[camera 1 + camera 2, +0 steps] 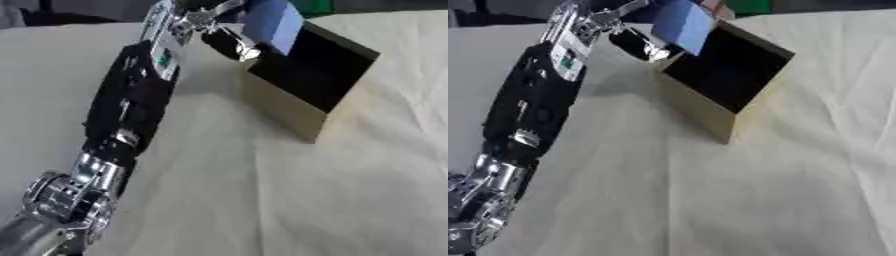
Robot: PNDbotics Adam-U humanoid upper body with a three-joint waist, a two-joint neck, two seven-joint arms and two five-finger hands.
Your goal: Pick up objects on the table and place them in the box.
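Hanging at about twelve o'clock in both eye views, a pale blue flat-sided block [682,22] sits in the air right over the far-left rim of the open box [697,112], a square tan cardboard one with a dark inside. The block is tilted, its lower corner dipping toward the box's mouth, and it looks clear of the rim rather than resting on it. Holding it is the robot's left hand [219,30], fingers curled about the block's left side; one silver-tipped finger [654,50] points down just beside the box's corner. The black and silver left arm [131,105] runs from seven o'clock up to the hand, crossing the left half of the view. The box stands at roughly one o'clock on a desk draped in a wrinkled cream cloth [289,200], which spreads wide toward five o'clock. A green shape [311,6] shows at the far edge, behind the box.
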